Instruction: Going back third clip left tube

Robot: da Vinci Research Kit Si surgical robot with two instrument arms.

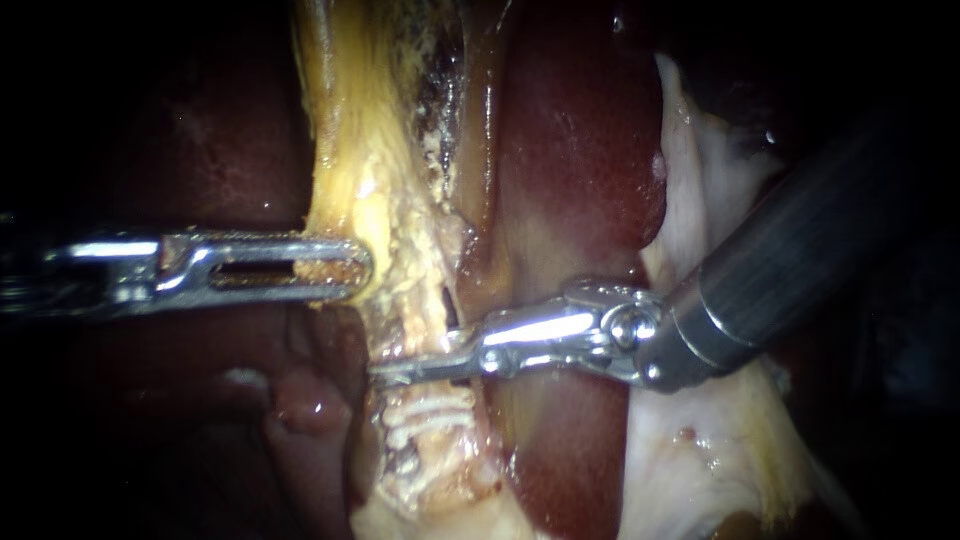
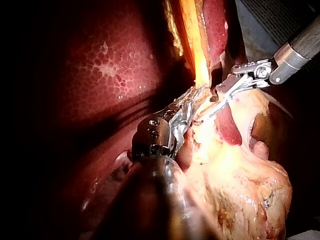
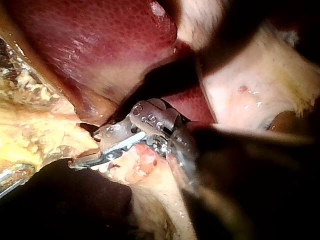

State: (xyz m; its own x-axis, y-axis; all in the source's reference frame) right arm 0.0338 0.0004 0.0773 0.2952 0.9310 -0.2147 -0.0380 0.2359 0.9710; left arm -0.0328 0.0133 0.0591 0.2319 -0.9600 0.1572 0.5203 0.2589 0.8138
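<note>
left instrument [image 1: 345, 270]: from left edge, pincer pinching tube [image 1: 350, 170] left of centre | right instrument [image 1: 425, 358]: from right edge, pincer spread, against tube just below that grip | tube: yellow strand, top centre to bottom centre, left of liver [image 1: 590, 150]

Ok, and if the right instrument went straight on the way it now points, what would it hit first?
Most likely the yellowish tube: the right instrument, jaws open, points straight across it. Depth is unclear, so it may pass just in front.
</note>
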